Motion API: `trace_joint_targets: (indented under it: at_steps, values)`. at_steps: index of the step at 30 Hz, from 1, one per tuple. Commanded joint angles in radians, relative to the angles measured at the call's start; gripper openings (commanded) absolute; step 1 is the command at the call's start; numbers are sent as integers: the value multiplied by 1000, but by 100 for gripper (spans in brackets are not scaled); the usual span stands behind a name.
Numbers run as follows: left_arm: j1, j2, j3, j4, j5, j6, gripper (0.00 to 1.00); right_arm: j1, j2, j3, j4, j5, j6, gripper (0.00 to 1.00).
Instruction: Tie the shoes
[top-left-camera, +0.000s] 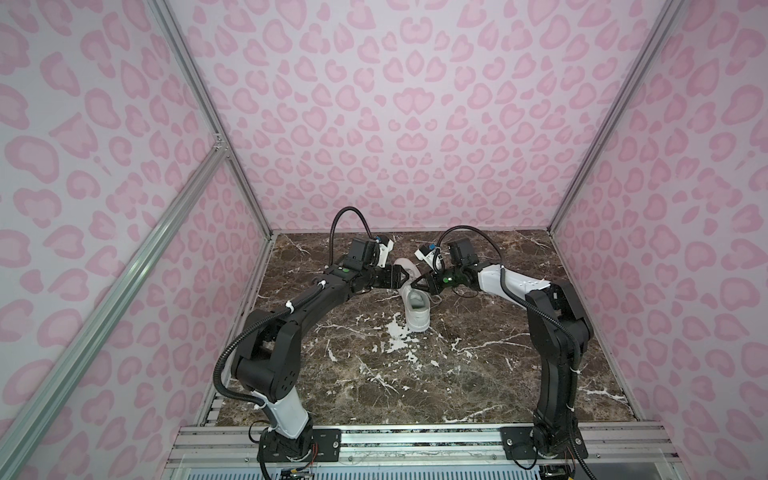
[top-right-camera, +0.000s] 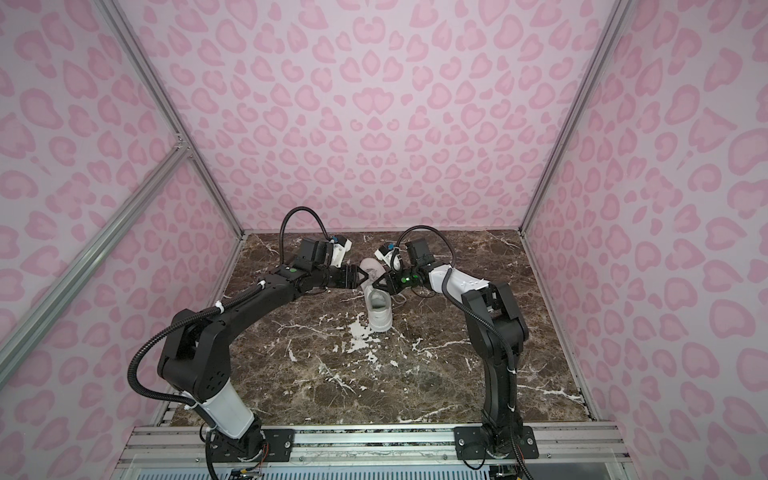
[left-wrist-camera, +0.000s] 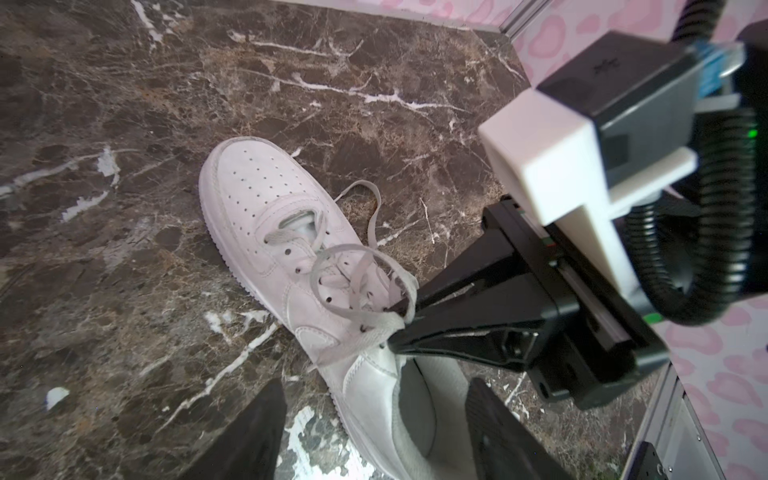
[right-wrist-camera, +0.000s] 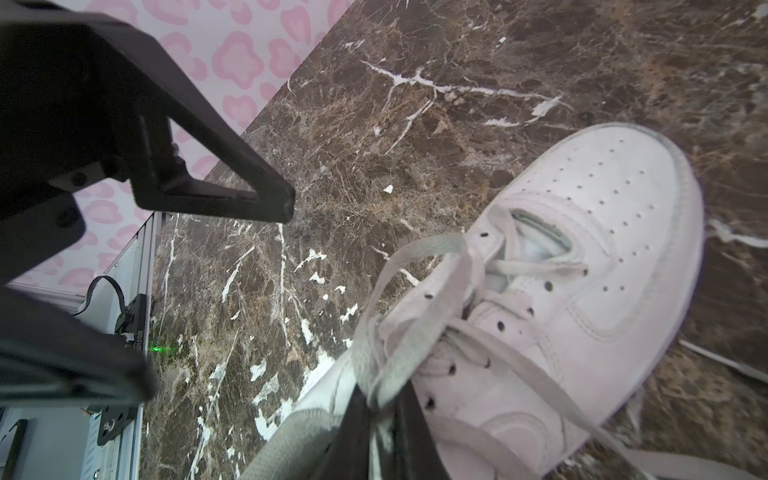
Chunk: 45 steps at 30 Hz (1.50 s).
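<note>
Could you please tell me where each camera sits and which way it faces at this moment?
Both top views: mounted high above the arm bases, looking down and forward over the table, left arm, right arm and sneaker.
Left wrist: on the left arm, looking down at the sneaker; its own open left gripper shows.
Right wrist: on the right arm, looking along the right gripper, shut on a lace.
Shared: both wrist views show the sneaker's toe and the opposite gripper.
</note>
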<state>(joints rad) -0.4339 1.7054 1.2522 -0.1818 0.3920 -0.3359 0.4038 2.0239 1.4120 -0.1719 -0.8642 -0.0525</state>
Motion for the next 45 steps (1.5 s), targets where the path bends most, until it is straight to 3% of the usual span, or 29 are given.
trace_joint_targets:
  at_steps: [1, 8, 20, 41, 43, 45]
  values:
    - [5, -32, -39, 98, -6, -39, 71, 3, 16, -1, -66, 51, -3, 12]
    - [16, -2, -100, 204, 46, -153, 66, 3, 21, 7, -76, 51, -4, 11]
    - [40, 120, -46, 316, 150, -310, 64, 3, 15, 0, -83, 51, -10, 10]
    - [15, 238, 76, 232, 139, -303, 50, 9, 12, 3, -81, 53, -9, 8]
    - [12, 240, 83, 218, 132, -295, 46, 9, 13, 2, -82, 53, -9, 8]
    - [7, 248, 87, 211, 134, -291, 36, 10, 13, 3, -81, 53, -10, 8]
